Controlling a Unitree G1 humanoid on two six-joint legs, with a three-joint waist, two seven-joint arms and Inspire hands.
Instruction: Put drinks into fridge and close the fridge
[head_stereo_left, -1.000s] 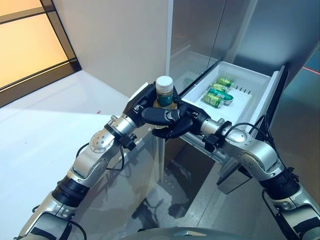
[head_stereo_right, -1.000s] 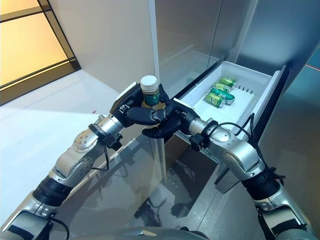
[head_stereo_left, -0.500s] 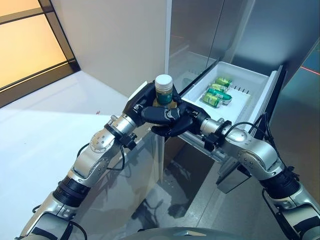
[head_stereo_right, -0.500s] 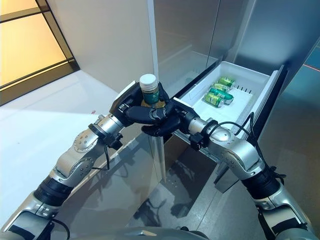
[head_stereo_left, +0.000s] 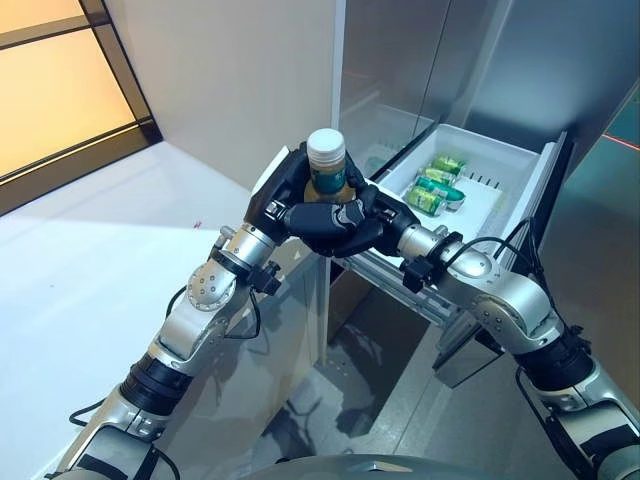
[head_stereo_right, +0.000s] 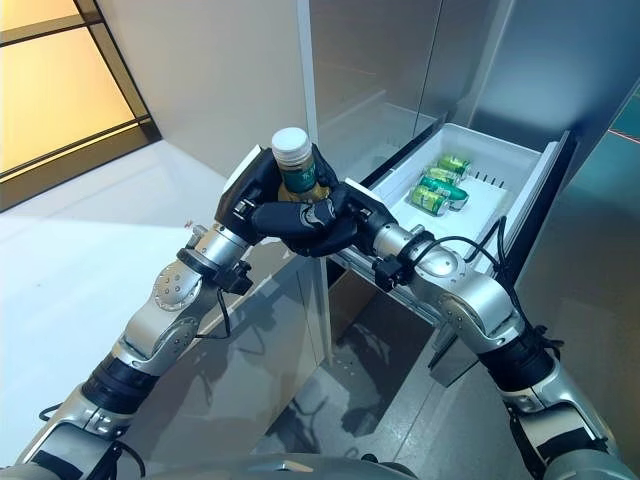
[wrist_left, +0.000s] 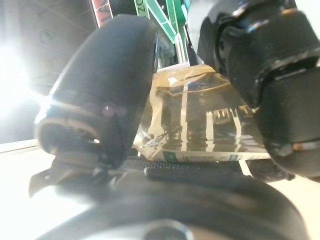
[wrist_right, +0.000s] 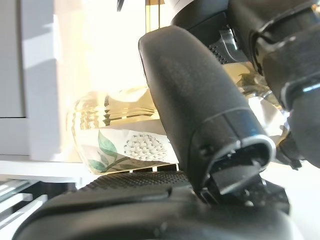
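A bottle (head_stereo_left: 328, 166) with a white cap and a green label holds a yellowish drink and stands upright. My left hand (head_stereo_left: 285, 192) and my right hand (head_stereo_left: 345, 222) are both curled round it, in the air just left of the open white fridge drawer (head_stereo_left: 505, 165). The left wrist view shows the bottle (wrist_left: 200, 125) between the thumb (wrist_left: 100, 90) and the fingers. The right wrist view shows its flowered label (wrist_right: 130, 145) behind the thumb (wrist_right: 200, 110). Green cans (head_stereo_left: 435, 185) lie in the drawer.
The grey fridge front (head_stereo_left: 390, 60) rises behind the hands. The drawer's dark front panel (head_stereo_left: 545, 200) juts out at the right. A pale wall (head_stereo_left: 230, 70) and a white countertop (head_stereo_left: 80, 260) lie to the left, with an orange-lit window (head_stereo_left: 50, 80) at the far left.
Both hands have lifted the bottle a little higher. The right hand has slid up and closed further round it.
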